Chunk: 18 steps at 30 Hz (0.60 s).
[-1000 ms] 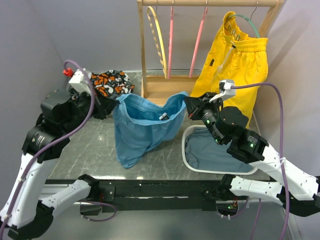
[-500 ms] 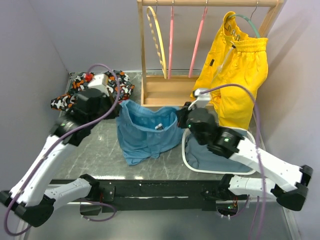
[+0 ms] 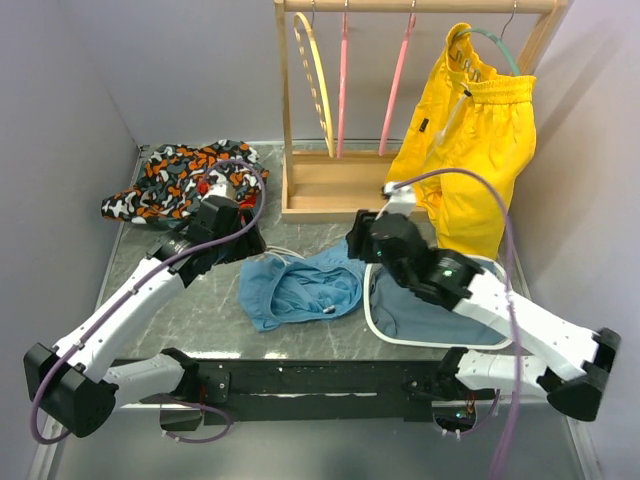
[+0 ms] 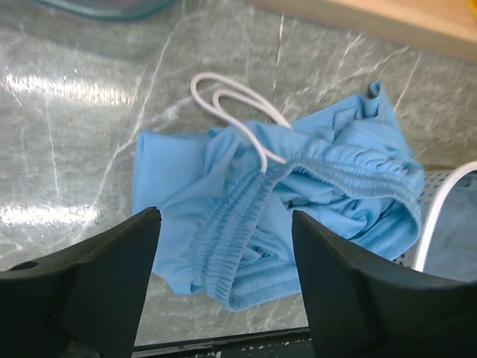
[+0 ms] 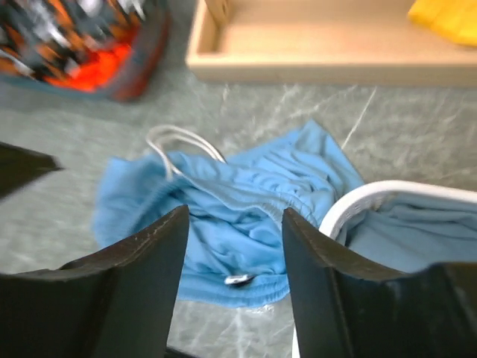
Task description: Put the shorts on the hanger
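Shorts, released, are now lying crumpled beside the basket.
Left gripper and right gripper are hovering spread, empty; right arm is hiding the shorts' basket-side edge.

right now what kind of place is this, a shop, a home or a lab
Most likely a robot lab bench staged as a laundry corner: grey walls box in a marble-look table, with a wooden rack of hangers and a white basket beside the blue shorts.

Sky-blue shorts — pink hanger.
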Each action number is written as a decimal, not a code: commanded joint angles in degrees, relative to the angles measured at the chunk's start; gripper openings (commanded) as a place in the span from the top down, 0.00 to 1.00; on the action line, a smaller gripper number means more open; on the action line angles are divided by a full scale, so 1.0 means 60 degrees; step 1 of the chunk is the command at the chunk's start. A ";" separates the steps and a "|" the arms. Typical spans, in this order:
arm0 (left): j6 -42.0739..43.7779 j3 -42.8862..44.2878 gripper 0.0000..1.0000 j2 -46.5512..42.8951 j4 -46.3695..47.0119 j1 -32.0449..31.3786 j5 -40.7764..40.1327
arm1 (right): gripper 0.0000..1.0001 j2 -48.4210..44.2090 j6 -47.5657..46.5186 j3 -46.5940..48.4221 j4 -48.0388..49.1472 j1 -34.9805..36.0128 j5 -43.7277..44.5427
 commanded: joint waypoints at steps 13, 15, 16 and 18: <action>-0.0493 0.1138 0.06 -0.0298 -0.0777 -0.0076 -0.1333 | 0.34 0.1790 -0.2374 0.7022 -0.0545 -0.3219 -0.0243; -0.0449 0.1079 0.06 -0.0239 -0.0690 -0.0077 -0.1363 | 0.33 0.2566 -0.2550 0.7824 -0.0383 -0.3470 -0.0609; -0.0434 0.1050 0.07 -0.0239 -0.0631 -0.0091 -0.1334 | 0.32 0.2816 -0.2609 0.8091 -0.0368 -0.3601 -0.0552; -0.0361 0.1035 0.07 -0.0181 -0.0572 -0.0076 -0.1290 | 0.31 0.3694 -0.2770 0.8937 -0.0571 -0.3719 -0.0434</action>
